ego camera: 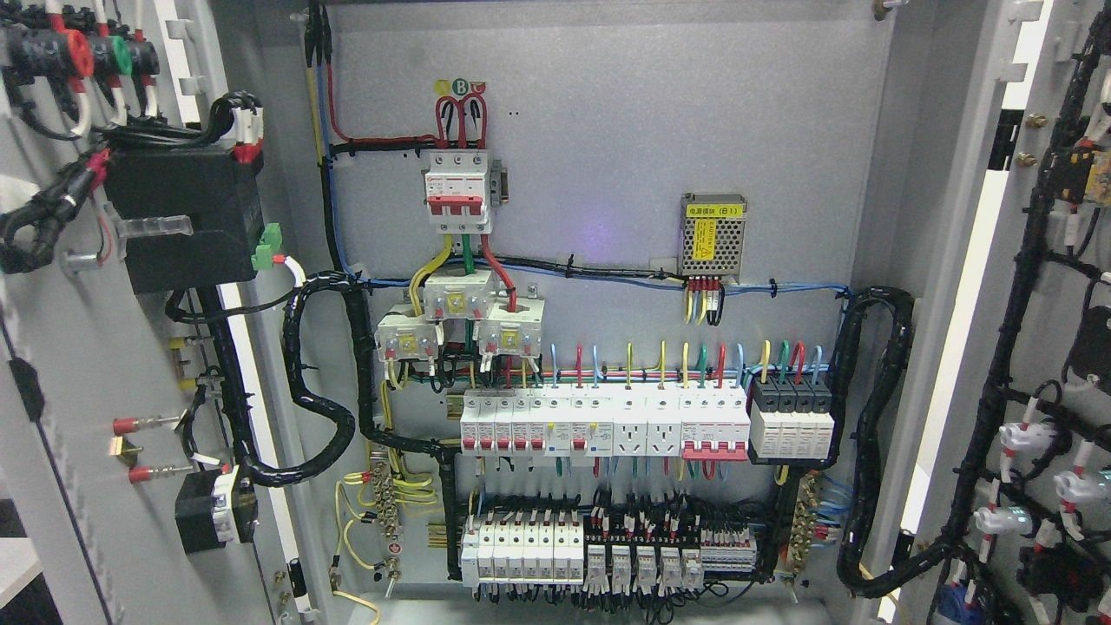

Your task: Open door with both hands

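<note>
Both doors, left (78,365) and right (1055,286), hung open, looking stiff, heavy steel best held by free edges; no hands showed, so their fingers could not be judged.

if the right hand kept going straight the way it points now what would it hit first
That can't be judged: neither hand shows in the head view. Only the open cabinet is visible, its left door and right door swung wide, the breaker row facing the camera.
</note>
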